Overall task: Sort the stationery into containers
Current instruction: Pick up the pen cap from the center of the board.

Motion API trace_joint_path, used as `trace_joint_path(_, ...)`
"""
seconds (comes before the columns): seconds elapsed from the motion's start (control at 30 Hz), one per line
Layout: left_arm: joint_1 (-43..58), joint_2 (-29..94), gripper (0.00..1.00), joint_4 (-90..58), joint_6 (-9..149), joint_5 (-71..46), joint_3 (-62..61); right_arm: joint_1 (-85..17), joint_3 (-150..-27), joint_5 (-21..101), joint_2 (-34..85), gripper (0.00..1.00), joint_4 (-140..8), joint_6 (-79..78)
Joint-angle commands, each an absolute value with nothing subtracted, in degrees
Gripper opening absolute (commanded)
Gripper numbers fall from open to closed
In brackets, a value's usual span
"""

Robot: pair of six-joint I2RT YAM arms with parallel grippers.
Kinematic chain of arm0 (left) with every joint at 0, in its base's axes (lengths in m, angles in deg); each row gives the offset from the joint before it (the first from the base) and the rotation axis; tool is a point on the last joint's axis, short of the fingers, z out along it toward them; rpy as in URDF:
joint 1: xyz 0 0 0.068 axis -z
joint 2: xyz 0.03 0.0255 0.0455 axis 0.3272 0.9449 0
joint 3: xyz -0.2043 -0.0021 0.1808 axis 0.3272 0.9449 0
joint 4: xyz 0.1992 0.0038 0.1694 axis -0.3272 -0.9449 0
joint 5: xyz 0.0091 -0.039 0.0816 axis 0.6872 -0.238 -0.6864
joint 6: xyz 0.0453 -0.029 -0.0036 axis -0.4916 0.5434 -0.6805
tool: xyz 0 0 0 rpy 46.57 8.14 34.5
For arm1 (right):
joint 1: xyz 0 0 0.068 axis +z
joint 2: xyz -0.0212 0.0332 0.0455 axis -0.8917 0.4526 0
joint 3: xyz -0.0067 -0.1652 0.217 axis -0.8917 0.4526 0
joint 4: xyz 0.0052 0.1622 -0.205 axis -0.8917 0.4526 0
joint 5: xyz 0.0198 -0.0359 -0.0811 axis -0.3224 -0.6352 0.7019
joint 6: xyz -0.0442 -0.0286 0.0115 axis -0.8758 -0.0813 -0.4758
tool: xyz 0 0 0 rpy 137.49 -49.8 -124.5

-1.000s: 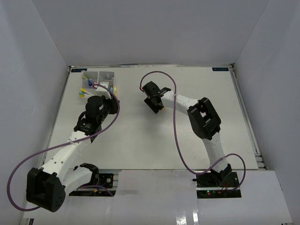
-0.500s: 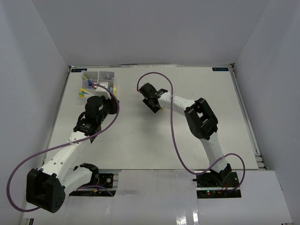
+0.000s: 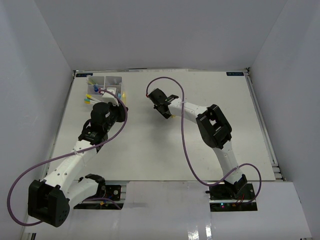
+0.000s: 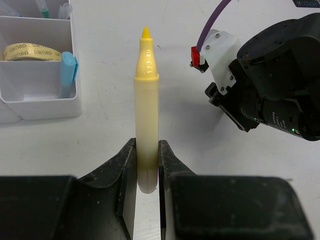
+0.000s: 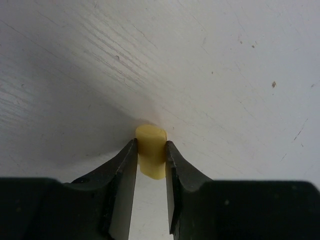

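Observation:
My left gripper (image 4: 146, 150) is shut on an uncapped yellow marker (image 4: 146, 100), whose tip points away, just right of the white organizer tray (image 4: 40, 102). In the top view the left gripper (image 3: 117, 104) is at the tray's (image 3: 105, 86) near right corner. My right gripper (image 5: 151, 150) is shut on a short yellow cap (image 5: 151, 145), held close to the tabletop. In the top view the right gripper (image 3: 168, 112) is at the table's middle back, right of the left gripper. The tray holds a tan tape ring (image 4: 32, 51) and a light blue pen (image 4: 67, 70).
The right arm's black wrist (image 4: 270, 95) and purple cable fill the right of the left wrist view, close to the marker. Coloured pens (image 3: 91, 82) stand in the tray's far compartments. White walls enclose the table on three sides.
My right gripper has shifted a little to the left, toward the left arm, and closed on the yellow cap. The left arm has barely moved.

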State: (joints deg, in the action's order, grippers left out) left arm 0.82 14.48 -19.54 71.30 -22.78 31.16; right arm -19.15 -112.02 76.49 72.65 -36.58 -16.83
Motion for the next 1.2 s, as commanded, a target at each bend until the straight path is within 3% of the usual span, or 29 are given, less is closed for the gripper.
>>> trace_joint_path(0.0, 0.5, 13.2, 0.00, -18.8, 71.0, -20.7, 30.8, -19.1, -111.2, 76.9, 71.3, 0.28, -37.1, -15.9)
trace_joint_path(0.3, 0.5, 12.3, 0.00, -14.4, 69.7, -11.5, 31.8, -19.1, -103.8, 73.3, 61.1, 0.13, -40.4, -12.8)
trace_joint_path(0.77, 0.5, 10.3, 0.00, -5.7, 68.8, 7.7, 35.0, -19.4, -91.6, 63.8, 37.5, 0.08, -50.8, -7.8)
trace_joint_path(1.17, 0.5, 10.8, 0.00, 13.5, 77.7, 24.4, 40.5, -19.4, -87.4, 52.9, 22.6, 0.08, -68.1, -2.1)
